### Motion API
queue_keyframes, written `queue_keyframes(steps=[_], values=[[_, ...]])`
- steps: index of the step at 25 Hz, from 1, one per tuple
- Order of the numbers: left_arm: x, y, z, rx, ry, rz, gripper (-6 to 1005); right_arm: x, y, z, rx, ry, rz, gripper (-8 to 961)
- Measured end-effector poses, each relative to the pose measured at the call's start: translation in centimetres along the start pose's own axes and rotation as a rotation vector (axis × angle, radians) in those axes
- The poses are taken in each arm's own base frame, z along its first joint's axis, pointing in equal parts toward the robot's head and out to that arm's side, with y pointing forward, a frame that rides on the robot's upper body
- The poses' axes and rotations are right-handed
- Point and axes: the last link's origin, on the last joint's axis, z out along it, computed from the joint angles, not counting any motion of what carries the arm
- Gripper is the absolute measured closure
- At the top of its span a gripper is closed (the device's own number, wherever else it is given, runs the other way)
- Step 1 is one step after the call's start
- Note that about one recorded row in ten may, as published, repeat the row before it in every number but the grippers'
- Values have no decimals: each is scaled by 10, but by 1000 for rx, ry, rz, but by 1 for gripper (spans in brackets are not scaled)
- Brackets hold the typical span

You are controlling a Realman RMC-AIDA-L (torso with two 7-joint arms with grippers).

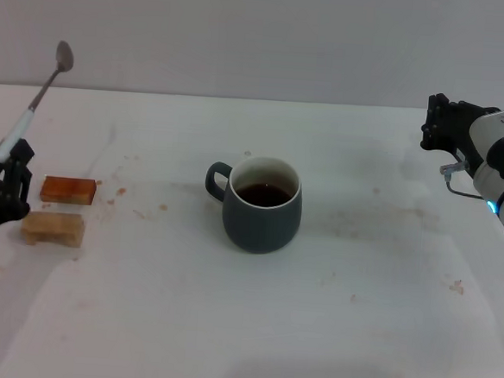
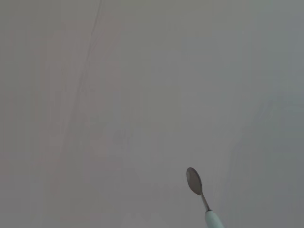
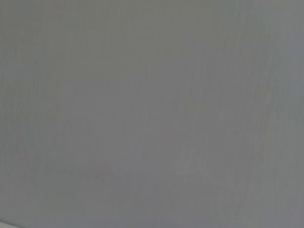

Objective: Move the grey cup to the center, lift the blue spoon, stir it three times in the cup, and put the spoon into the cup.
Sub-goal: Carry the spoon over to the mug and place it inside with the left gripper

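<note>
Near the middle of the white tabletop [image 1: 242, 327]: the grey cup [image 1: 261, 217], a rounded, matte blue-grey ceramic body with a cream-white rim and inner wall, a loop handle turned toward the robot's left, and dark liquid pooled inside. Upright, standing alone, well apart from both arms.

At the left edge of the head view: the left tool [image 1: 9, 168], black and blocky, clamped on the lower end of the blue spoon [image 1: 35, 105]. Spoon held clear of the tabletop, tilted with the bowl uppermost and leaning away from the robot; slim pale bluish-white handle, thin grey metal neck, small oval metal bowl with a dull sheen. Same spoon [image 2: 198, 187] seen from the left wrist view as bowl, neck and the top of the pale handle against a plain grey-white wall.

Just beside the left tool, resting on the tabletop: an orange block [image 1: 68, 190], flat and rectangular with a glossy face, and nearer the robot a tan wooden block [image 1: 54, 228], paler, rough-grained, with a notched underside. Close together, not quite touching.

Far right, raised above the tabletop: the right tool [image 1: 442, 124], dark and knuckled on a white-cased arm; open or closed, cannot tell. Faint reddish-brown stains and specks scattered across the tabletop around the cup and blocks. Right wrist view: only a flat grey surface.
</note>
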Motion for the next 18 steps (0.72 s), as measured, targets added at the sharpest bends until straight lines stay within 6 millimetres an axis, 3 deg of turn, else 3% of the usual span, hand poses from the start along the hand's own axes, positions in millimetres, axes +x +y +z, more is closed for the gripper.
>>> queue_keyframes(steps=[4, 8, 9, 11, 18], values=[[17, 0, 2, -7, -4, 22, 867, 1, -1, 0, 2, 2, -1, 920], [17, 0, 2, -7, -4, 22, 867, 1, -1, -1, 3, 5, -1, 920], [33, 1, 5, -20, -27, 15, 867, 2, -1, -1, 4, 7, -1, 920], [33, 1, 5, -20, -27, 15, 867, 2, -2, -1, 5, 8, -1, 920], [66, -5, 10, -68, -92, -29, 867, 4, -3, -2, 10, 15, -3, 920]])
